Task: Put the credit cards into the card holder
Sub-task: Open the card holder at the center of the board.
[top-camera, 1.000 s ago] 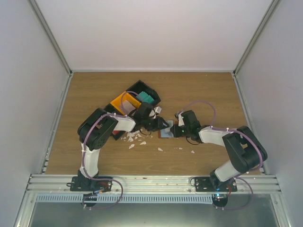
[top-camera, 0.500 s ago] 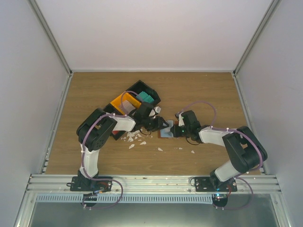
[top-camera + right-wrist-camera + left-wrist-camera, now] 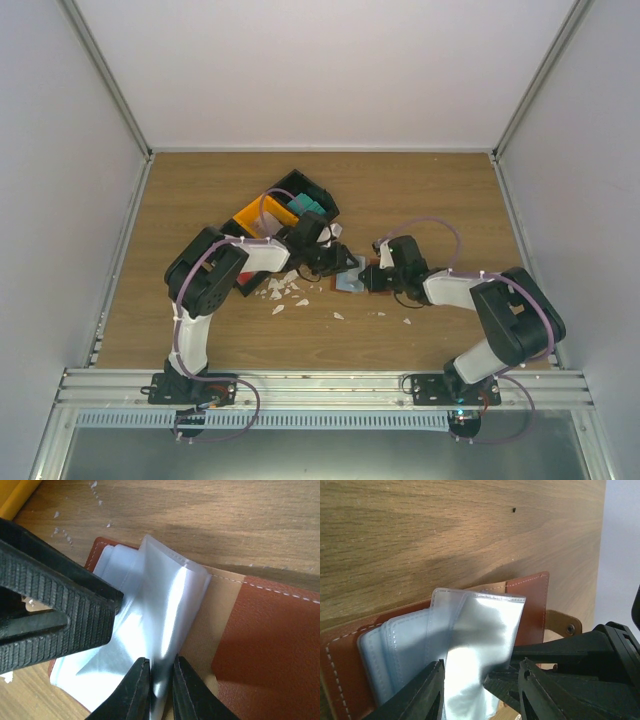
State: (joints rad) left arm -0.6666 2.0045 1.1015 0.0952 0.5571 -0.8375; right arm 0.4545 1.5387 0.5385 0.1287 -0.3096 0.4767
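The card holder (image 3: 350, 284) lies open on the table between my two grippers, reddish-brown (image 3: 535, 597) (image 3: 270, 645) with light blue plastic sleeves (image 3: 485, 625) (image 3: 165, 595) fanned up. My right gripper (image 3: 372, 278) (image 3: 161, 662) is shut on the edge of one sleeve. My left gripper (image 3: 335, 262) (image 3: 481, 665) is open, with its jaws either side of a sleeve. One of its ribbed fingers (image 3: 60, 585) shows in the right wrist view. Teal credit cards (image 3: 308, 207) sit in the tray. Neither gripper holds a card.
The black-and-orange compartment tray (image 3: 300, 181) lies behind the left gripper. Small white scraps (image 3: 283, 290) are scattered on the wood in front of the left arm, and more lie near the right arm (image 3: 406, 322). Grey walls enclose the table on three sides.
Both grippers and the card holder have hardly moved. The right gripper still grips the sleeve.
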